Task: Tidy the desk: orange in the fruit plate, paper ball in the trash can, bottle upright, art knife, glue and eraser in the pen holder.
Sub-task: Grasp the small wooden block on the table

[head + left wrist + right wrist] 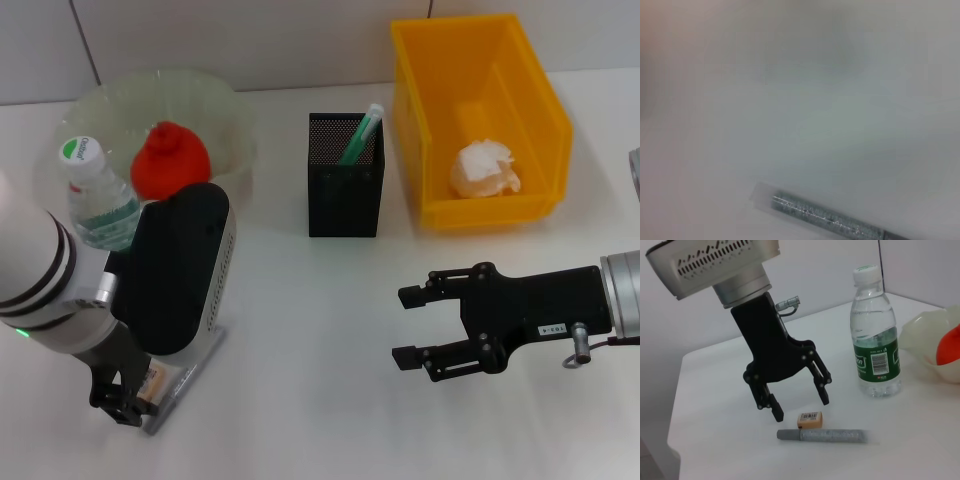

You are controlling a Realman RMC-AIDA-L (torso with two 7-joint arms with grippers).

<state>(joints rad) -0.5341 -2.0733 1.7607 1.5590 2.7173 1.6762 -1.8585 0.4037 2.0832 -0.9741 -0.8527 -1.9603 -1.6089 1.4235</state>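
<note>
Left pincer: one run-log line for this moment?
left pincer: open, over eraser | glue: on table beside eraser | bottle: upright | paper ball: in bin | right pincer: open, idle

tabletop: white, plain, matte, fills the near ground | wall: pale panels behind the far edge of the tabletop, 2 dark seams in head view | grey object: cut by the head view's right edge, kind cannot be told | right wrist view: tabletop corner against pale wall
</note>
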